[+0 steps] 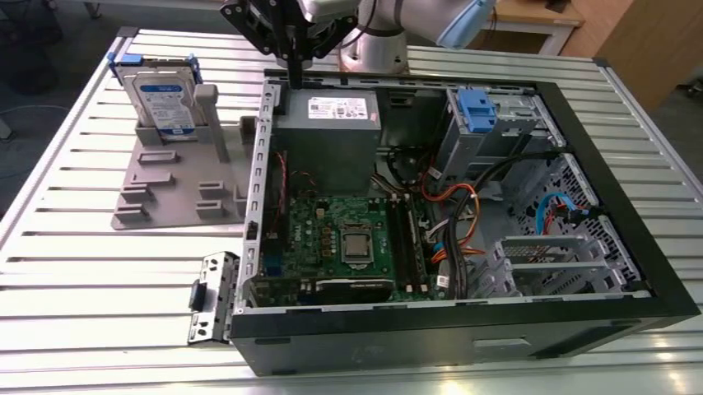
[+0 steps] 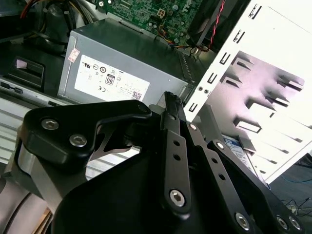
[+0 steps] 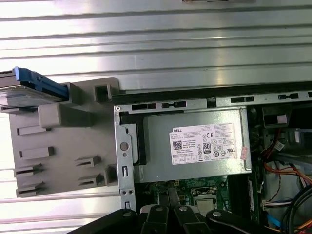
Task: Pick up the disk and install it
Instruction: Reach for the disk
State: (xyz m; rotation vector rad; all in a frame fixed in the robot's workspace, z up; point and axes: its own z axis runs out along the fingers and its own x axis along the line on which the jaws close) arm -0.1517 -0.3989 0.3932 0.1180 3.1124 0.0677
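**Pincer (image 1: 295, 81) clenched on nothing, disk (image 1: 163, 95) parked in its stand**

The pincer, black w/ linked metal fingers, hangs at the top of the exterior view, over the far rim of the open black computer case (image 1: 615, 173). From here I read its fingers as pressed together into one thin bar pointing down, w/ nothing between them. The second wrist view agrees: the pincer (image 2: 170, 99) tapers to a single tip.

Right beside that tip sits the grey metal power-supply box w/ a white sticker (image 1: 326, 132), tucked in the case's far corner. I see it in both wrist views (image 2: 122, 63) (image 3: 195, 146). I can't tell if the tip touches the case wall.

The disk is a flat silver hard drive w/ a white-and-blue label and a blue plastic carrier frame. It stands upright on edge in a slot of the grey plastic stand (image 1: 176, 185). The stand lies on the slatted aluminium table (image 1: 66, 271), just outside the case on the exterior view's left. The disk is apart from the pincer. In the first wrist view I get the disk (image 3: 22, 92) edge-on, blue frame showing, at one end of the stand (image 3: 58, 141).

Inside the case: a green motherboard (image 1: 341, 239), orange and black cables (image 1: 456, 214), and a grey drive cage w/ a blue plastic latch (image 1: 476, 107).
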